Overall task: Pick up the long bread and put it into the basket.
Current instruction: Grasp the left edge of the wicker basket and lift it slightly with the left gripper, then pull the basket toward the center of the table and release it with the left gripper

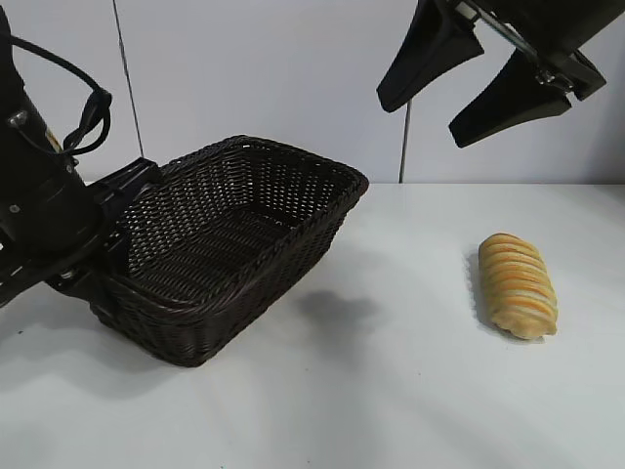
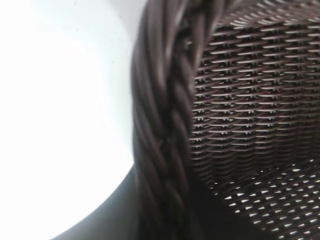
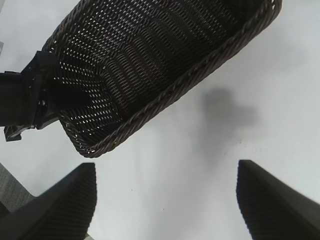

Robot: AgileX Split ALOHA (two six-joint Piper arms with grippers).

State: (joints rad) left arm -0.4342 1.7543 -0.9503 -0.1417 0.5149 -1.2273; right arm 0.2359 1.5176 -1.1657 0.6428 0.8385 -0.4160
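Long bread: oblong golden-tan loaf with raised crosswise ridges and orange-brown stripes between them; lies flat on the white table at the right side of the exterior view, well apart from the basket; nothing touches it

Basket: large rectangular dark brown woven wicker basket with sloping sides and a braided rim; interior holds nothing visible; tilted — the end nearest the left arm sits lower in the exterior view, the far right corner raised; casts a shadow on the table beside it

Left gripper: black gripper at the basket's left end, one finger reaching inside over the rim; appears clamped on the basket wall; left wrist view filled by braided rim and weave

Right gripper: black gripper high above the table, up and left of the loaf; jaws wide apart, holding nothing
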